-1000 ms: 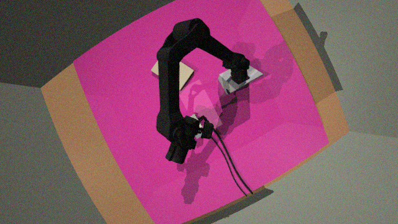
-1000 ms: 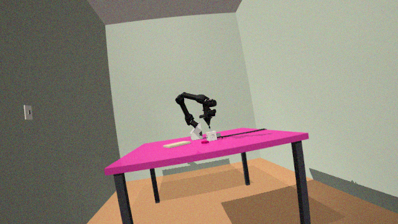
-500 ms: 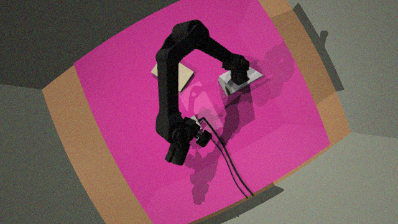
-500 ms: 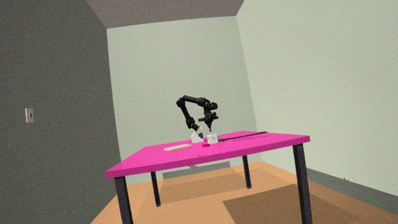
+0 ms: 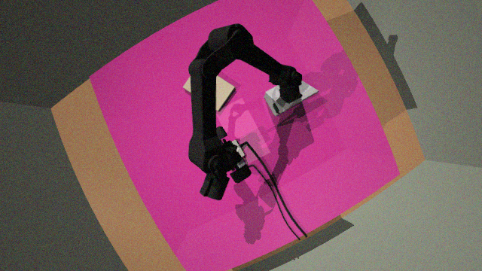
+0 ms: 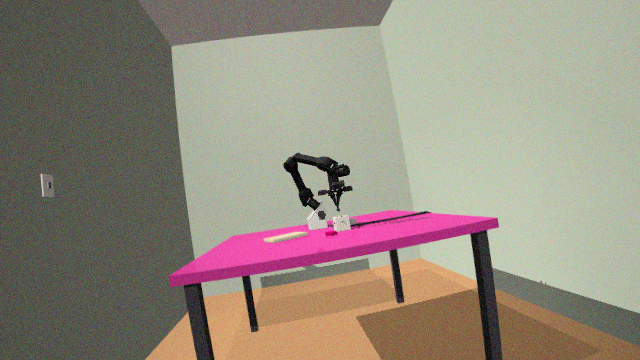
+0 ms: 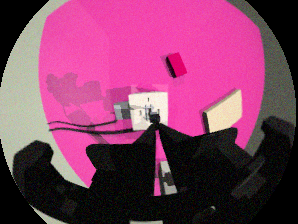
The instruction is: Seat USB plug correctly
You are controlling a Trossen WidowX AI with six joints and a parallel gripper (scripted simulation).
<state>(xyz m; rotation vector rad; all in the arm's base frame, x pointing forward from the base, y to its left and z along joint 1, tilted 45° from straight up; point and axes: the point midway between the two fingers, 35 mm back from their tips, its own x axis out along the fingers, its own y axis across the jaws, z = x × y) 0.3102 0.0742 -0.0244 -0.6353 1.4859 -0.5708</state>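
The white power cube (image 5: 239,150) (image 6: 342,224) (image 7: 136,101) stands on the pink table, with dark slots on its top. My gripper (image 6: 338,208) (image 7: 156,127) points down over the cube and is shut on the USB plug (image 7: 154,117), a small dark piece at the fingertips in the wrist view. In the exterior view the fingertips are a little above the cube's top. The plug's metal end and the socket mouth are too small and blurred to tell whether they touch or which way round the plug is. In the top view the arm hides the fingertips.
A grey block (image 7: 121,111) sits beside the cube. Two black cables (image 5: 276,188) (image 7: 90,130) run from there to the table edge. A red block (image 6: 331,233) (image 7: 177,65) and a beige board (image 5: 225,92) (image 6: 286,237) (image 7: 225,112) lie nearby. The arm's white base (image 6: 316,221) stands behind.
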